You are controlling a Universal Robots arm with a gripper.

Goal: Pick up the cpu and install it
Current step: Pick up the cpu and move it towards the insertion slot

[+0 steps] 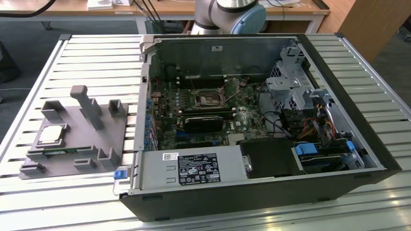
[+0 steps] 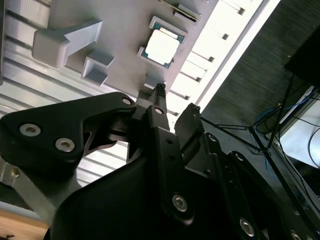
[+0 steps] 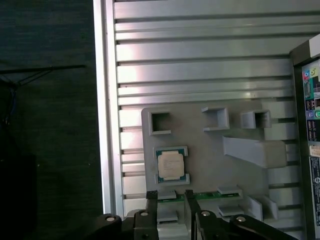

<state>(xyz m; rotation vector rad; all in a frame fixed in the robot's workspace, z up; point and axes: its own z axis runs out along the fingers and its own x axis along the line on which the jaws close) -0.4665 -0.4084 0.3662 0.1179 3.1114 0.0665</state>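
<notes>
CPU (image 3: 170,165) sits flat, metal top up, in corner stops on the grey fixture (image 3: 205,165); I read that as staged for a straight top pick; gripper (image 3: 170,205) hangs over the fixture's edge just short of the chip, jaws spread, empty; open case (image 1: 270,197) beside the fixture; socket (image 1: 210,99) looks unfilled to me

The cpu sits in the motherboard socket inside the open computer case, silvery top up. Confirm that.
Wrong place. The cpu sits in the grey holder tray outside the open computer case, at the exterior view's left of it, silvery top up, as the exterior view shows.
</notes>
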